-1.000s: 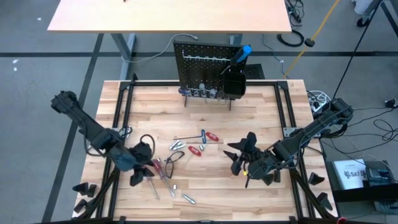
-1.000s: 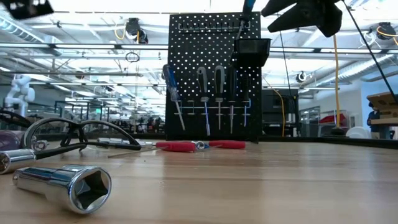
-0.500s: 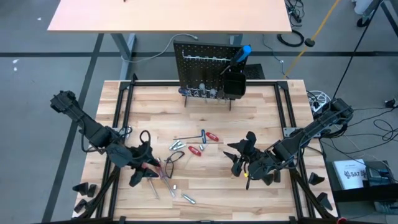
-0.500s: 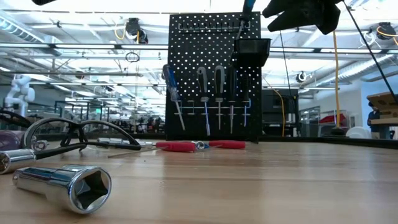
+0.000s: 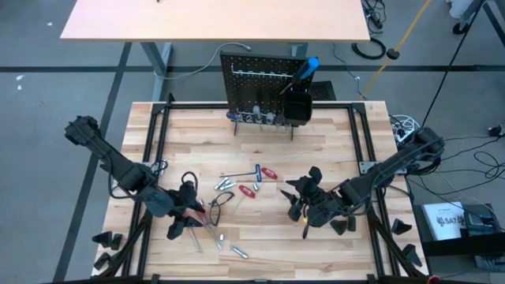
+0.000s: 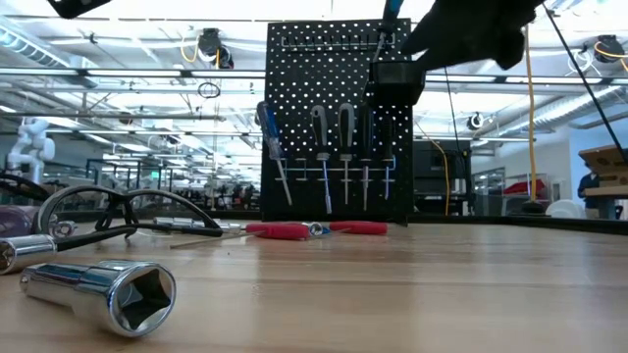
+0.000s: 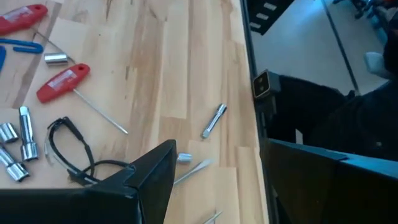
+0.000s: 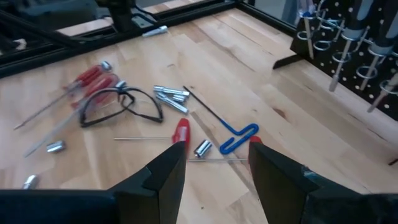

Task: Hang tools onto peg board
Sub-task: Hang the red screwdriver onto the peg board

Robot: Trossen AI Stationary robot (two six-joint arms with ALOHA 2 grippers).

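Place: I work in a large industrial robotics lab.
Ceiling: exposed pipes, ducts and beams [image 6: 118, 69] far behind my counter [image 5: 260, 158].
Floor: grey concrete, with cables [image 5: 371, 49] trailing on the far right.
Room: other benches and equipment [image 6: 599, 167] beyond, and a second wooden table [image 5: 213, 20].

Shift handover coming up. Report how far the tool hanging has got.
Done: several screwdrivers hang on the peg board, and a blue-handled tool stands in its bin. In hand: nothing; the left gripper and right gripper both hover open over the table. Left: the red-handled tools, blue hex key, sockets and safety glasses lie loose.
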